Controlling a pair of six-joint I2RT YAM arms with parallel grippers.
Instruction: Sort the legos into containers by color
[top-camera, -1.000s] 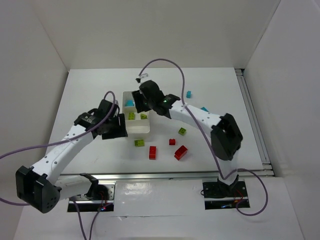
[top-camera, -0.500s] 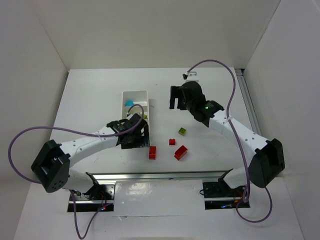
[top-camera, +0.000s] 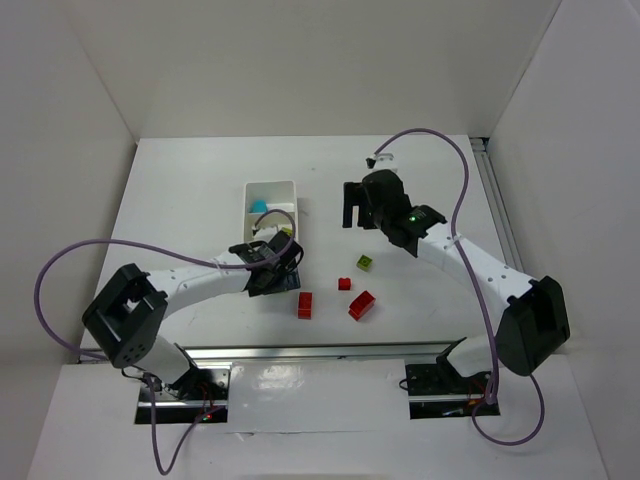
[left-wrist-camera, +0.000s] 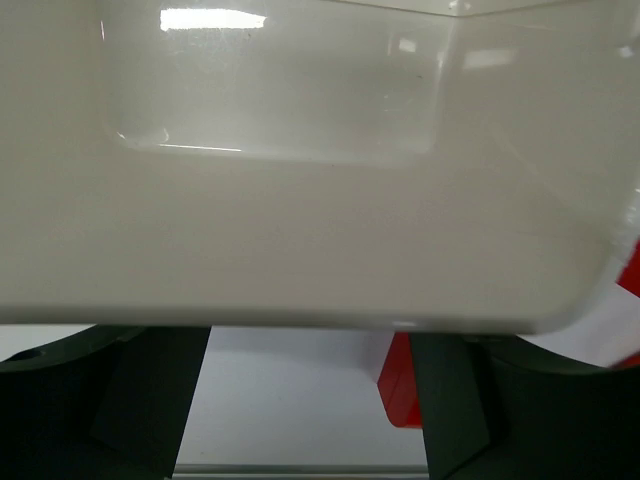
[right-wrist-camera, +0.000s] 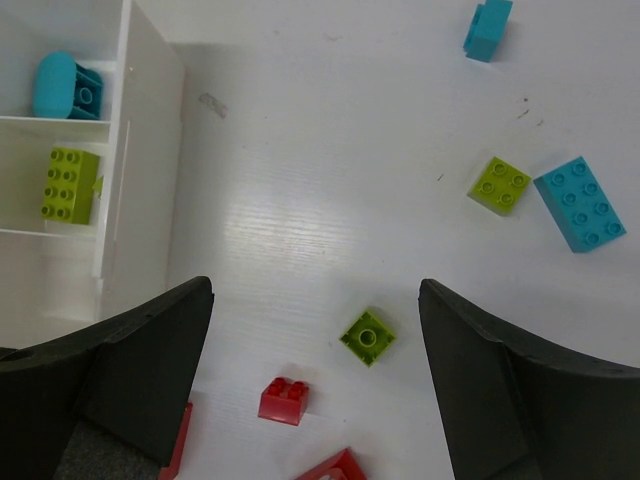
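Note:
The white tray (top-camera: 252, 190) lies left of centre. Its far compartment holds a cyan brick (right-wrist-camera: 65, 85) and its middle one a yellow-green brick (right-wrist-camera: 70, 185). My left gripper (top-camera: 274, 272) is open and empty at the tray's near end. The tray wall (left-wrist-camera: 300, 240) fills the left wrist view, and a red brick (left-wrist-camera: 398, 380) lies beside my right finger. My right gripper (top-camera: 352, 208) is open and empty, hovering right of the tray. Below it lie a yellow-green brick (right-wrist-camera: 367, 337) and a small red brick (right-wrist-camera: 283, 400). More red bricks (top-camera: 362, 304) lie nearer the front.
Two cyan bricks (right-wrist-camera: 580, 202) (right-wrist-camera: 488, 28) and a yellow-green brick (right-wrist-camera: 500, 185) lie on the table right of my right gripper. White walls close in the table on the left, back and right. A metal rail (top-camera: 330, 350) runs along the near edge.
My right gripper has moved from over the tray to the right of it. My left gripper has swung from the tray's left side to its near end and now covers the spot where a yellow-green brick lay.

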